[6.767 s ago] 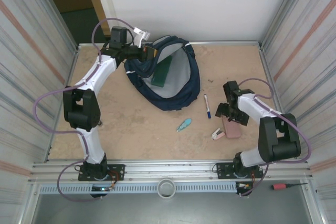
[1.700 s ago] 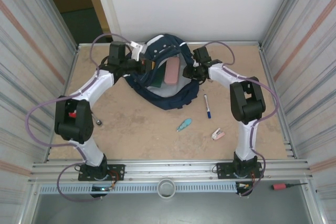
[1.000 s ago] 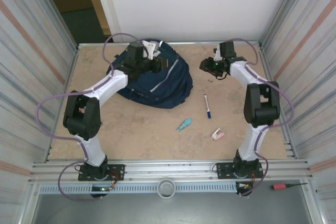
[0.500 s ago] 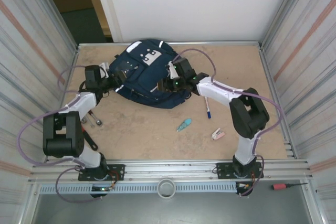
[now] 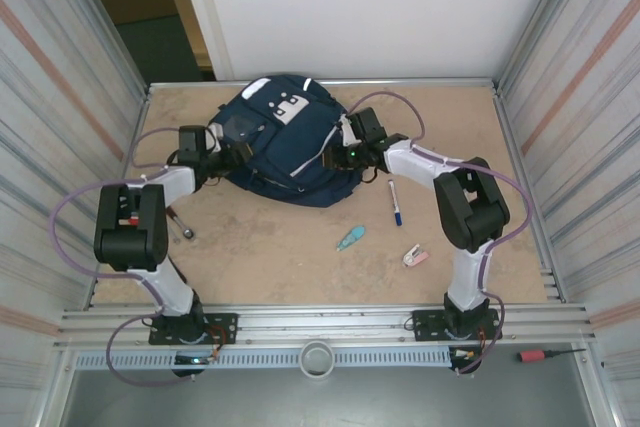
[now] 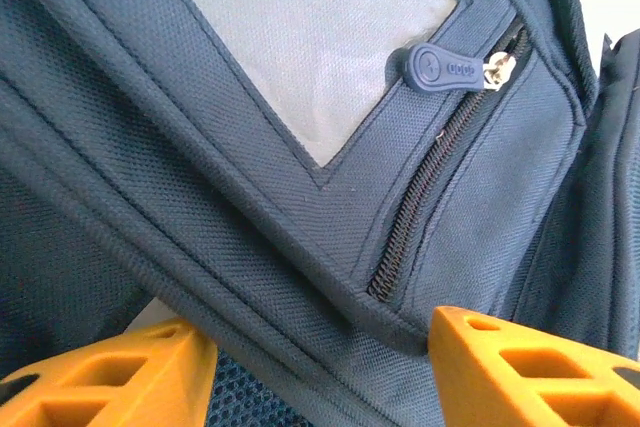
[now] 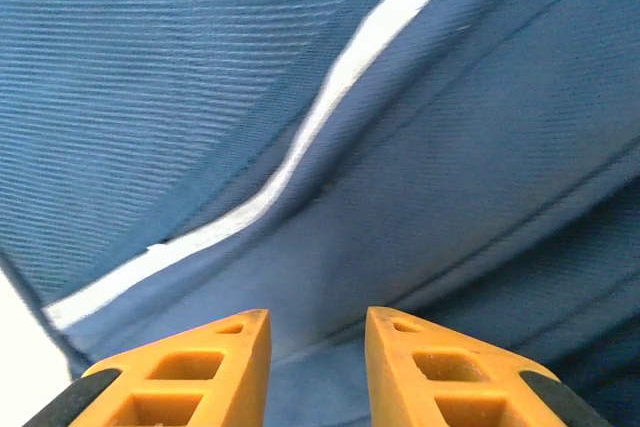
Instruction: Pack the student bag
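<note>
The student bag (image 5: 290, 147), a navy backpack with white patches, lies closed and flat at the back middle of the table. My left gripper (image 5: 224, 154) is at its left edge. In the left wrist view the orange fingers (image 6: 100, 377) stand wide apart, open, against a seam below a zipped pocket with a blue zipper pull (image 6: 440, 65). My right gripper (image 5: 342, 153) presses in at the bag's right side. Its fingers (image 7: 190, 367) have a narrow gap between them, and navy fabric with a white reflective strip (image 7: 300, 162) lies just beyond the tips.
A blue-capped pen (image 5: 394, 202), a small teal item (image 5: 350, 238) and a pink and white item (image 5: 415, 256) lie on the table right of the middle. A small metal object (image 5: 185, 230) lies near the left arm. Metal walls close in both sides.
The left gripper has moved right, up to the bag's left edge. The right gripper has shifted right along the bag and its fingers have narrowed. A second ago it was at the back right.
</note>
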Tool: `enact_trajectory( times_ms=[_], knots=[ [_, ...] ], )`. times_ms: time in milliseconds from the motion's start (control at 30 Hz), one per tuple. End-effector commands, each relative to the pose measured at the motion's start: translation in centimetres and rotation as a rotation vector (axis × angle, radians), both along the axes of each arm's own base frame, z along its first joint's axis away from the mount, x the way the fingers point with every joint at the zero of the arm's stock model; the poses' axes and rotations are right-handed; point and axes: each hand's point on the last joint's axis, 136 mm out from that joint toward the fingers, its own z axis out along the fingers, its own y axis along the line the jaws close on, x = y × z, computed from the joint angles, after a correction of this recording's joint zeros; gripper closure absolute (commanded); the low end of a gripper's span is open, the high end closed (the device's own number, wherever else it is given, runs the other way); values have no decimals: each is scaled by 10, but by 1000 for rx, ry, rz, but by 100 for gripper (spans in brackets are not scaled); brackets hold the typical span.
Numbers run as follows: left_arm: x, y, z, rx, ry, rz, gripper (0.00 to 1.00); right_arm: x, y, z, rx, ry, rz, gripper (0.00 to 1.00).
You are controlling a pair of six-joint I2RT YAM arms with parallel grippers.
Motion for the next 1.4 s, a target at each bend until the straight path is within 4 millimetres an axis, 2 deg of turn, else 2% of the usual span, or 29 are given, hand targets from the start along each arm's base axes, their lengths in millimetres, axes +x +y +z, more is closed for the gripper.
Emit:
enact_trajectory(
  times_ms=[0, 133, 233, 400, 533, 633, 700, 767, 867, 933, 1067, 1267, 1367],
  knots=[
    [9, -4, -3, -4, 2, -3, 46, 10, -28, -18, -163, -35, 9, 71],
    [10, -3, -12, 0, 20, 1, 55, 18, -36, -15, -183, -42, -5, 72],
    [10, -4, -15, -9, 20, 2, 67, 13, -26, -3, -147, -49, 12, 71],
    [4, -5, -12, -21, 5, 3, 85, -13, 2, 35, 22, -53, 41, 66],
    [0, -8, -9, -48, -9, 1, 95, -42, 21, 49, 52, -57, 71, 62],
    [-3, -10, -6, -66, -17, -5, 100, -64, 24, 40, 55, -25, 81, 62],
    [-4, -12, -2, -80, -23, -8, 100, -77, 25, 28, 65, 19, 89, 63],
    [-7, -14, 2, -97, -29, -13, 100, -86, 22, 5, 48, 79, 83, 65],
    [-10, -16, 5, -104, -38, -15, 100, -90, 17, -23, 8, 138, 71, 66],
    [-12, -17, 7, -104, -38, -15, 100, -81, 9, -32, -17, 149, 47, 67],
    [-21, -18, 8, -127, -32, -2, 100, -47, -11, -40, -44, 147, -20, 69],
    [-39, -29, 9, -206, -16, 41, 100, 12, -27, -35, -36, 113, -93, 71],
    [-47, -38, 10, -237, 11, 74, 100, 39, -37, -26, -25, 95, -127, 71]
  ],
)
